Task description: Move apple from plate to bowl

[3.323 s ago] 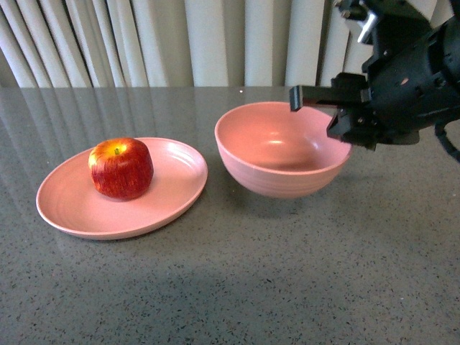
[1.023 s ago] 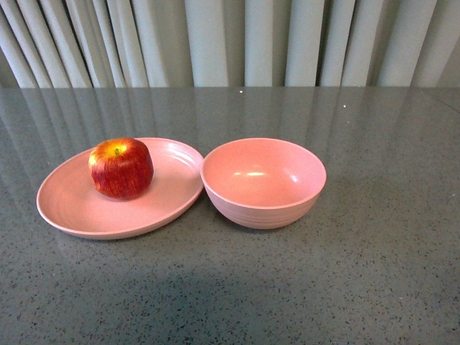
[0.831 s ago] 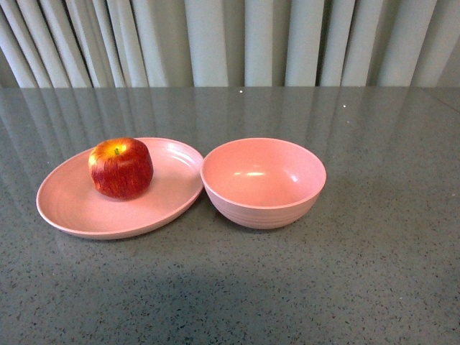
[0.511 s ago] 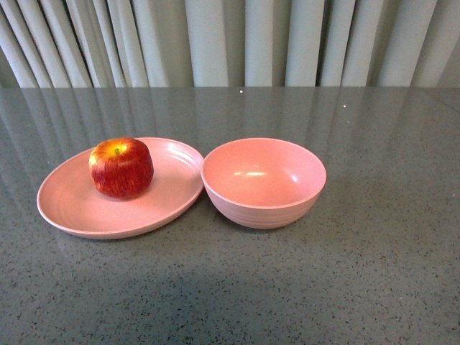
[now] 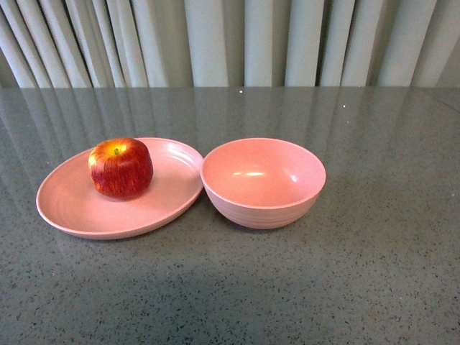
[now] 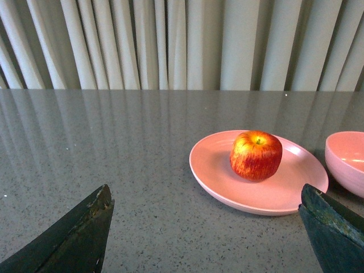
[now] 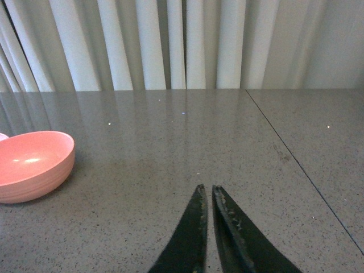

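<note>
the apple (image 5: 121,167) (red, yellow top) sits on the plate (image 5: 72,210); the bowl (image 5: 263,181) touches the plate. left gripper (image 6: 205,189) spread wide, right gripper (image 7: 207,187) pinched closed.

Glossy speckled stone table (image 5: 374,273); matt pink bowl (image 5: 263,183).

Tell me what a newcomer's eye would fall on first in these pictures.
The red apple stands out first, sitting on the shallow pink plate at the left of the grey table. Right beside the plate is the deep pink bowl, empty. In the wrist views, the left fingers are spread wide toward the apple, while the right fingers are pressed nearly together.
</note>
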Controlling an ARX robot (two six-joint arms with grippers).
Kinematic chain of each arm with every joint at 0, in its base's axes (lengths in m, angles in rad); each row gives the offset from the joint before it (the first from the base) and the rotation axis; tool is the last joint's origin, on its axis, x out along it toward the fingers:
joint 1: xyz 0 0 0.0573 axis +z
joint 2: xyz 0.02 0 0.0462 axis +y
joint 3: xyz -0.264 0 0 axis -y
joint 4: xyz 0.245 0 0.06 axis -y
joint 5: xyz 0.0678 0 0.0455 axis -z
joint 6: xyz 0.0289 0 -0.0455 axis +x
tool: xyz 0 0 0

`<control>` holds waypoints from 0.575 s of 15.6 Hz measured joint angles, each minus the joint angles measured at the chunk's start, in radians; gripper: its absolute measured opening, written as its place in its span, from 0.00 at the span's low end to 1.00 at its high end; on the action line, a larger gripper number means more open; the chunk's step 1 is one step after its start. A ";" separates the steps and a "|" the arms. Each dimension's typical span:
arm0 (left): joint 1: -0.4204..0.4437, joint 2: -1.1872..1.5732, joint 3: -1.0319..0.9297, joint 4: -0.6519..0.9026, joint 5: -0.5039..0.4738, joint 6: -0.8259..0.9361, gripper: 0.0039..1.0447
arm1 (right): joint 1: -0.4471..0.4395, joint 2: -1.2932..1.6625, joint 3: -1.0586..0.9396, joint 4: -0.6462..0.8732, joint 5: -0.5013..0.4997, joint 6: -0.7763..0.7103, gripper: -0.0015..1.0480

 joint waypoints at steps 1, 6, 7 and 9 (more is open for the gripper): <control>0.000 0.000 0.000 0.000 0.000 0.000 0.94 | 0.000 0.000 0.000 0.000 0.000 0.000 0.14; 0.000 0.000 0.000 0.000 0.000 0.000 0.94 | 0.000 0.000 0.000 0.000 0.000 0.000 0.70; 0.000 0.000 0.000 0.000 0.000 0.000 0.94 | 0.000 0.000 0.000 0.000 0.000 0.000 0.80; 0.000 0.000 0.000 0.000 0.000 0.000 0.94 | 0.000 0.000 0.000 0.000 0.000 0.000 0.95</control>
